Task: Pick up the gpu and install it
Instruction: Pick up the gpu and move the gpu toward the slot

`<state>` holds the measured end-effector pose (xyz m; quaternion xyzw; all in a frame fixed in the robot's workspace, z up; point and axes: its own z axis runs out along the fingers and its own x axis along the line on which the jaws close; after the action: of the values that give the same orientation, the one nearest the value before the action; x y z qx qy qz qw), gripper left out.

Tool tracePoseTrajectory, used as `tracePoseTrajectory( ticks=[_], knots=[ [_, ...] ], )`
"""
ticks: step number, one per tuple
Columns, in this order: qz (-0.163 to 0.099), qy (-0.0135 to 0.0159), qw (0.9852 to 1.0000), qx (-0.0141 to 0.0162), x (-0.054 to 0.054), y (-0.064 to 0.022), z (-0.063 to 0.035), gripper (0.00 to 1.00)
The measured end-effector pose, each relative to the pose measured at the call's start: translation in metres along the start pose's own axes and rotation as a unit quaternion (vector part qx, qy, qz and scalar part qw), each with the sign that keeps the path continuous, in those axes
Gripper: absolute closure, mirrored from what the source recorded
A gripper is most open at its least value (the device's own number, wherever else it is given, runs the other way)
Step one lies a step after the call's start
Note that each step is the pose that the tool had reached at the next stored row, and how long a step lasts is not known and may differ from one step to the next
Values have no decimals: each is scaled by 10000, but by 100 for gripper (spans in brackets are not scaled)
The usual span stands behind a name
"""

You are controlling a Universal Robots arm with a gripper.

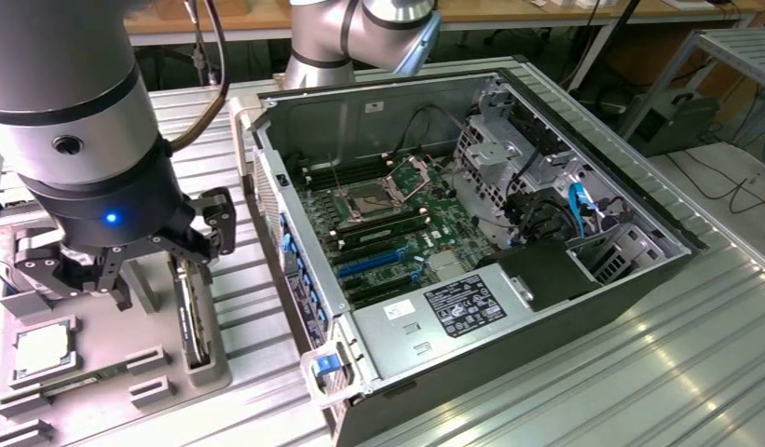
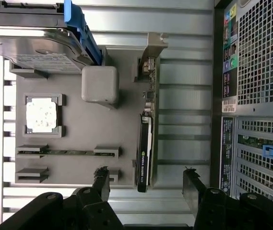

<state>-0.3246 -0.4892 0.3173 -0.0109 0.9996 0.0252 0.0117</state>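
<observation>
The gripper is noted with jaws spread wide and nothing held, lined up over the gpu — stood on edge in the grey tray, beside the open computer case — so the pick-up is judged in hand, a square closure across the card's thin body being called for.

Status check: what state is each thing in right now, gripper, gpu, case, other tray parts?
gripper, open, fingers either side of the gpu, gaps on both sides.
gpu, on edge in its tray slot, not picked up.
computer case, side open, lying flat.
blue expansion slots, no card in them.
hard drive, lying on the tray.
processor, seated in its tray pocket.
memory stick, on edge in tray clips.
</observation>
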Motion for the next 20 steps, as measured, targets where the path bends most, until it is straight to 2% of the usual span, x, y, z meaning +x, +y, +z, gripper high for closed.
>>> tracePoseTrajectory(
  ticks=[7,10,11,12,15,17,20],
  knots=[
    [0,0,10000,0,2,-24,44,28],
    [0,0,10000,0,4,-67,163,28],
    [0,0,10000,7,5,-35,193,28],
    [-1,1,10000,36,4,24,213,28],
    [-6,1,10000,65,5,93,339,28],
    [-14,2,10000,64,7,107,431,28],
    [-17,3,10000,64,6,263,539,28]
  ],
)
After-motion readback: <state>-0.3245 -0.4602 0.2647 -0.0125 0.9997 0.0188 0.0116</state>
